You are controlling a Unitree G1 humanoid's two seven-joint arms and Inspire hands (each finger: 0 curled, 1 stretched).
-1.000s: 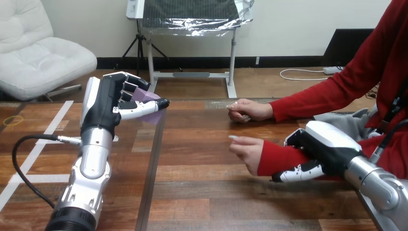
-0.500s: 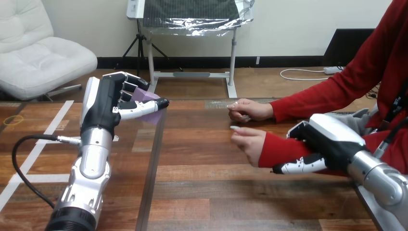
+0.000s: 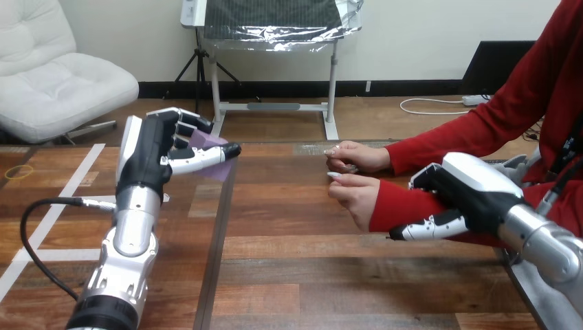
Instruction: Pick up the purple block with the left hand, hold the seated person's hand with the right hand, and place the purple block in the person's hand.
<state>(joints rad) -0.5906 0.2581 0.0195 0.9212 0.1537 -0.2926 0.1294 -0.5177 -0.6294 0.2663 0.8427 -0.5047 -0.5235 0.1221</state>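
Person's near hand [image 3: 355,200] rose, forearm [image 3: 405,208] clasped by right robot hand [image 3: 473,194].

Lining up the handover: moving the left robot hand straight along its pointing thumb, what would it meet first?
Likely the person's farther hand; the way until then looks free, though depth is unclear.

The wooden table [image 3: 295,275] is being crossed by a dark groove [image 3: 218,234], which is running from the far edge to the near edge, left of the middle. White tape strips [image 3: 81,172] are being carried flat on the left part of the boards. A small yellow ring [image 3: 18,172] is lying beside them, close to the left edge.
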